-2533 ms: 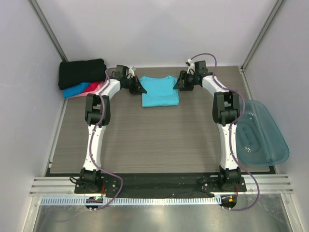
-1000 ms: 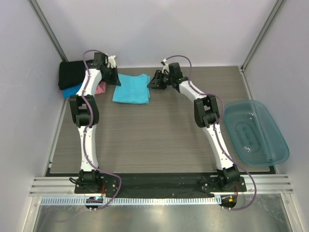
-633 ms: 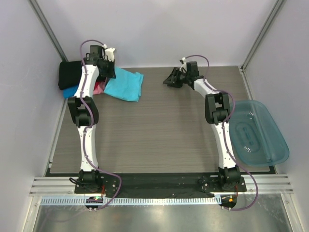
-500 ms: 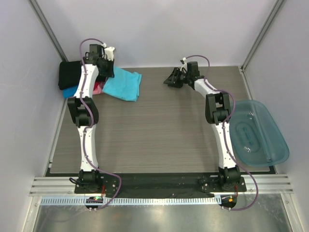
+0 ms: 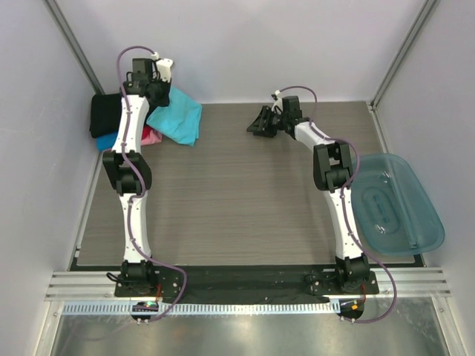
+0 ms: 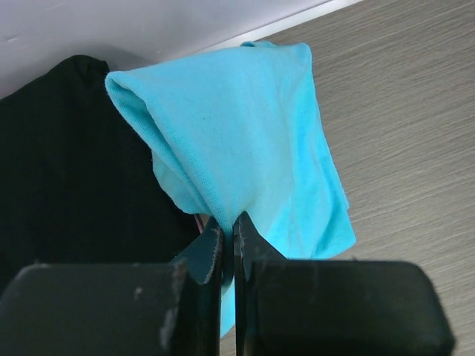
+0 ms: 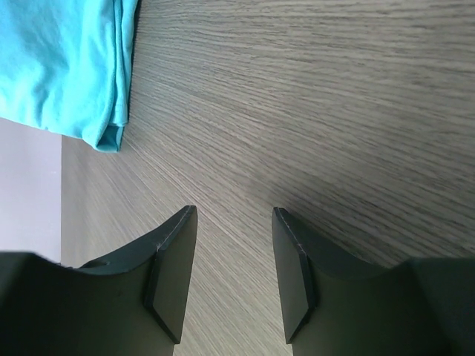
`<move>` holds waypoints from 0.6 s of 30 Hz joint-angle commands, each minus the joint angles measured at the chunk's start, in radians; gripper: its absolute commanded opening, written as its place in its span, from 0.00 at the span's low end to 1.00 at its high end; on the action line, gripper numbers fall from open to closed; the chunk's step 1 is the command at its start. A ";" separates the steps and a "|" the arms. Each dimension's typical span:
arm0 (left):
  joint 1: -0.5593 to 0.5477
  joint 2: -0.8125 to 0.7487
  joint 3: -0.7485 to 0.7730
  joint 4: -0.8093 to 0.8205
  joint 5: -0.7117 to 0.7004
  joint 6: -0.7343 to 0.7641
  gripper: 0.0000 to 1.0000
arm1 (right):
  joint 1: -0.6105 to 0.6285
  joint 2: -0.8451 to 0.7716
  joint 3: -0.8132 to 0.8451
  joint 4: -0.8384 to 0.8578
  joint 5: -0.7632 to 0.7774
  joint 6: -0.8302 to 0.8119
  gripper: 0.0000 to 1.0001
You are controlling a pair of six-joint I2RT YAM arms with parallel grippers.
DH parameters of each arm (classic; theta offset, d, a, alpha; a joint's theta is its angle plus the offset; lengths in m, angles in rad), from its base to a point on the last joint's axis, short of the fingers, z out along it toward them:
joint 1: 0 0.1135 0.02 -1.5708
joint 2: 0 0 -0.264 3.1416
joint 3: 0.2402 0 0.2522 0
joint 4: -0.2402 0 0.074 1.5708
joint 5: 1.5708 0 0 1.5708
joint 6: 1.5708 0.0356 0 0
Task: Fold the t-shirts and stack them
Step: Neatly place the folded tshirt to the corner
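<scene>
Up close, at the bottom centre of the left wrist view, the left gripper point(image 6: 228, 226) has its two dark fingers point(image 6: 204, 256) pressed together on a gathered fold of the turquoise t-shirt point(image 6: 245, 141). The cloth is pinched between them with almost no gap showing. From this pinch the shirt spreads upward across the middle of the frame, folded over on itself. Its far edge reaches the pale back wall point(image 6: 148, 22) at the top. The black t-shirt point(image 6: 67, 170) fills the left side behind it, and the grey wood-grain table point(image 6: 415, 111) fills the right. In the overhead view the same gripper stands at the upper left, with the turquoise cloth hanging as a slanted bundle just right of the left arm point(image 5: 130, 148). The bundle sits at the edge of the folded pile in the far left corner. That pile has the black shirt on top, the blue t-shirt point(image 5: 110, 139) beneath it and the pink-red t-shirt point(image 5: 151, 136) peeking out beside the arm. The right gripper point(image 5: 256, 124), at the upper centre of the overhead view, is well apart from the shirt. Its wrist view shows the jaws parted to a moderate width with only bare table between them and nothing held. The shirt's rolled edge shows in the upper left corner of that frame. A translucent teal tub point(image 5: 434, 230) lies at the right edge of the table.
</scene>
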 commanded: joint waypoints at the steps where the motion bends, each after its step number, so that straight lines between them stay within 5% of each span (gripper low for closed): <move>1: -0.001 -0.029 0.070 0.074 -0.016 0.008 0.00 | 0.001 -0.097 -0.011 0.003 -0.004 -0.026 0.51; 18: 0.106 -0.182 0.110 0.112 -0.017 -0.047 0.00 | 0.026 -0.131 -0.043 -0.039 0.030 -0.079 0.51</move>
